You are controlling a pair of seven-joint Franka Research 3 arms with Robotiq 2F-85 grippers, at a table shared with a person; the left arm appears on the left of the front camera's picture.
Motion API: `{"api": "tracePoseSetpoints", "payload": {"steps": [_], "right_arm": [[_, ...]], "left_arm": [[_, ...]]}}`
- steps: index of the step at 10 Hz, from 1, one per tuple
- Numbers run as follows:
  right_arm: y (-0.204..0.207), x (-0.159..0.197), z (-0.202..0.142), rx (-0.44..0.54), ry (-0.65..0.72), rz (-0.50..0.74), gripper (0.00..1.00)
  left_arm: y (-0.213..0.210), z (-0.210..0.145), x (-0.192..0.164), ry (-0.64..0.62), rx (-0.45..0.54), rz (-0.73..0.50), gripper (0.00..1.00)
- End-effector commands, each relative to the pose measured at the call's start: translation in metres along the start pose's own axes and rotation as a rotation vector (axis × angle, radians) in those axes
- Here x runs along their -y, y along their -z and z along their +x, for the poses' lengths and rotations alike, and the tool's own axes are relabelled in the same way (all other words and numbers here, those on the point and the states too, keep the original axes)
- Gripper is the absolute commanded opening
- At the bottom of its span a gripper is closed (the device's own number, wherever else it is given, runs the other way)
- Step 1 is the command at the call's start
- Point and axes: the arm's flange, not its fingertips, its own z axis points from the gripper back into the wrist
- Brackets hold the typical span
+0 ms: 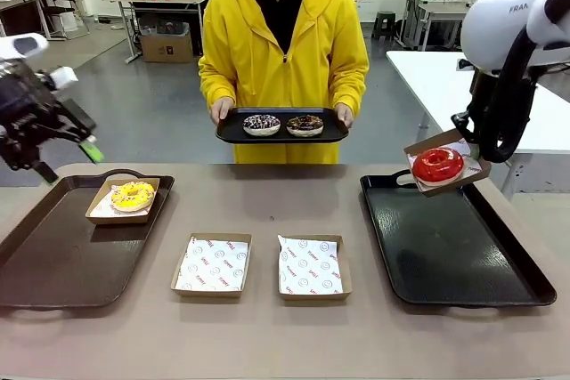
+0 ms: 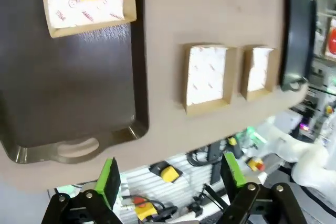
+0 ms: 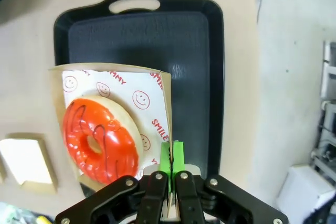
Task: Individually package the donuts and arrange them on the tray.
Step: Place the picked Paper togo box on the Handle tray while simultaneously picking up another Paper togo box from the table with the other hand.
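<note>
Above table (image 1: 267, 335), right end effector (image 3: 171, 150) clamps SMILE-printed box (image 3: 152, 98) bearing red donut (image 3: 113, 153); left end effector (image 2: 169, 174) released.

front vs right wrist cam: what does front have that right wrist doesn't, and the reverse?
Front adds: the person holding a small tray with two chocolate donuts, and the yellow donut boxed on the brown tray. Right wrist adds: the right tool pinching the box edge, pads together. Both: red donut in that box over the black tray.
</note>
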Motion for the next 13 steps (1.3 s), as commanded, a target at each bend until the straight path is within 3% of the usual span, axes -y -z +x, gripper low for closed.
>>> {"api": "tracePoseSetpoints", "payload": {"steps": [1,7,8,13], "right_arm": [[0.019,0.002,0.013,0.023,-0.020,0.048,0.02],[0.052,-0.015,0.045,-0.044,-0.046,0.093,0.02],[0.049,-0.013,0.030,-0.022,-0.030,0.053,0.02],[0.049,-0.013,0.030,-0.022,-0.030,0.053,0.02]], "left_arm": [[0.031,-0.003,0.016,-0.007,0.044,0.131,1.00],[0.128,-0.003,0.068,0.124,0.150,0.322,1.00],[0.137,-0.001,0.076,0.132,0.161,0.338,1.00],[0.191,-0.006,0.108,0.168,0.159,0.431,1.00]]}}
